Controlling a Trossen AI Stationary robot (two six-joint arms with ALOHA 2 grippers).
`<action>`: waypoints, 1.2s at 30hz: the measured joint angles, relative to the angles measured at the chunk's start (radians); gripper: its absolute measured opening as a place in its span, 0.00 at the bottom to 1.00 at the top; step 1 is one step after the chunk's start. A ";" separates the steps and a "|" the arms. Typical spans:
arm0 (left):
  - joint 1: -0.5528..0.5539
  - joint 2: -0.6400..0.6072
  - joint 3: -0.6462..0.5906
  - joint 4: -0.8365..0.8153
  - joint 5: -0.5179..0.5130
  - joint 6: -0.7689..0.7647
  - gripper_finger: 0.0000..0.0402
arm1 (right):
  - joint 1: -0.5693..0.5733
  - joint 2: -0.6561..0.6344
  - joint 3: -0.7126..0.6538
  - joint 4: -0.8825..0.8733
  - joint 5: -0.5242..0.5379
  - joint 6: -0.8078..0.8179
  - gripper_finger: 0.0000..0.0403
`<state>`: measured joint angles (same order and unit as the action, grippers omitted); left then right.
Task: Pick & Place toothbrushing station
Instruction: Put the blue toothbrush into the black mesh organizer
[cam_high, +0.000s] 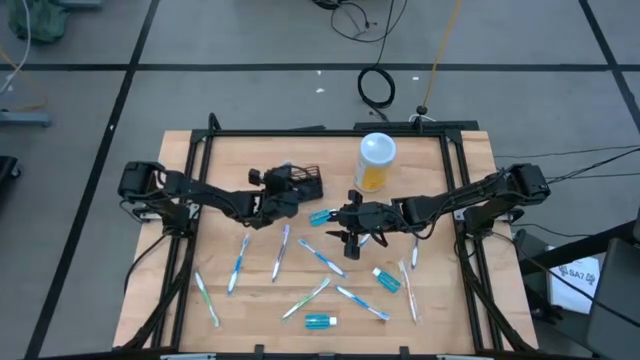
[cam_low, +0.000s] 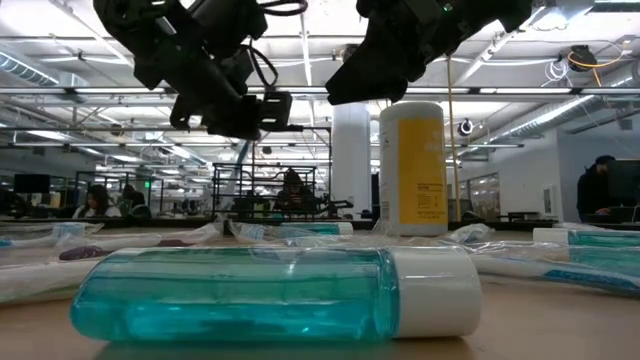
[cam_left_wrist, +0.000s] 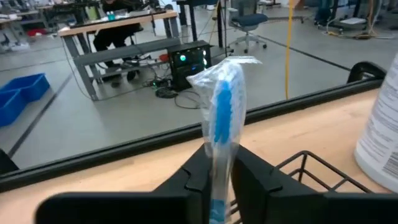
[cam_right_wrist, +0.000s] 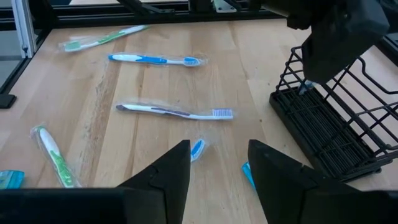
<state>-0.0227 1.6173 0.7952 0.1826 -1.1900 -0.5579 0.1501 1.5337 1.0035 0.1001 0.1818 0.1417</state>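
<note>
In the low view a mouthwash bottle (cam_low: 270, 293) lies just before the camera and hides much of the worktop (cam_high: 180, 160) behind it.

The left hand (cam_left_wrist: 216, 180) is closed on a wrapped blue toothbrush (cam_left_wrist: 222, 118) that stands nearly upright between its fingers. It hangs over the black rack (cam_high: 303, 181), which sits on the far half of the worktop, left of the tall white-lidded container (cam_high: 375, 163). I judge the main risk is here: the wrapper looks slippery, so the brush may slide or tilt in the grip and catch on a wire, or the hand may push the light rack away.

The right hand (cam_right_wrist: 217, 163) is open and holds nothing; it hovers near the middle, over loose brushes. It is close to the left hand, so the two arms could touch if both move to the rack.

How the left hand stands over the rack is hard to tell; the arm covers part of it from above. Whether anything lies in the rack, I cannot tell.
</note>
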 joint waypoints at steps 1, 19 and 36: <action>0.000 -0.001 0.000 0.002 0.008 0.009 0.18 | 0.000 0.000 0.000 0.000 0.000 0.000 0.39; -0.006 -0.060 0.000 -0.004 -0.041 0.119 0.39 | 0.000 0.000 0.000 0.000 0.000 0.000 0.39; -0.115 -0.323 0.000 -0.062 0.233 0.450 0.40 | 0.000 0.000 0.000 0.000 0.000 -0.004 0.39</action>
<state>-0.1379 1.2946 0.7948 0.1205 -0.9573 -0.1077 0.1501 1.5333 1.0035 0.1001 0.1818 0.1379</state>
